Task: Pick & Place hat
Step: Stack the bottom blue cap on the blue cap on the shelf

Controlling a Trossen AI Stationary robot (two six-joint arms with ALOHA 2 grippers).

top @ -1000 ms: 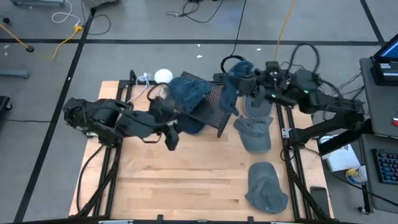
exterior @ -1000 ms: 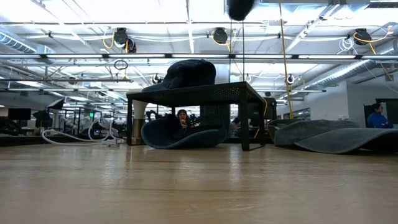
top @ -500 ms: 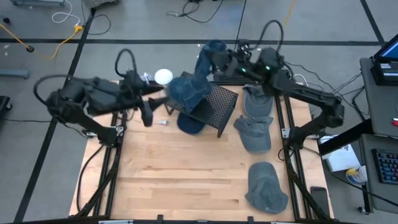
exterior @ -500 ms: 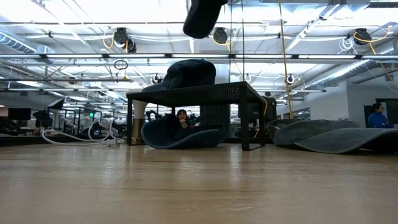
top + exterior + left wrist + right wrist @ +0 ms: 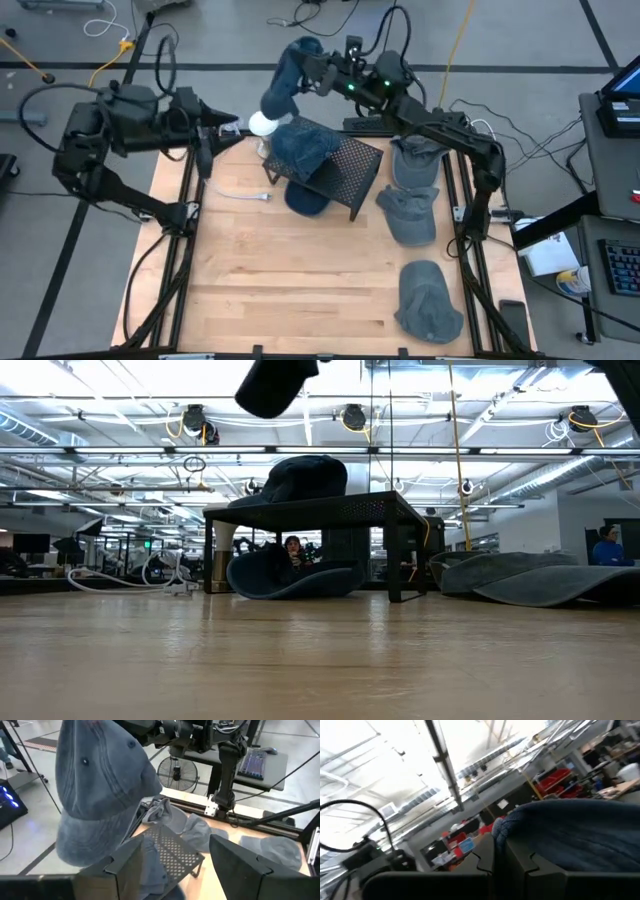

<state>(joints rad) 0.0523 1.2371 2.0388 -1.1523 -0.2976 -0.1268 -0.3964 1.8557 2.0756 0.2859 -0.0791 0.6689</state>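
Observation:
My right gripper is shut on a blue denim hat, high above the table's far edge, beyond the left part of the black mesh rack. The left wrist view shows this hat hanging large in front; in the low view it is at the top. A second hat lies on the rack's top and a third lies under it. My left gripper is open at the far left, pointing at the held hat without touching it. My right gripper pinches the hat's rolled edge between its two fingers. It reaches roughly level toward the table's left. The hat is lifted clear of table and rack and droops from the fingers toward the left, its crown bulging.
Three grey-blue hats lie along the table's right side. A white round object sits by the rack's far left corner, a small cable on the wood. Bare wood fills the near half.
My right gripper carried the hat from the rack's far right corner up and toward the table's far left, and the hat now hangs higher, beyond the rack's far left part. My left arm drew back from beside the rack toward the far left edge and rose.

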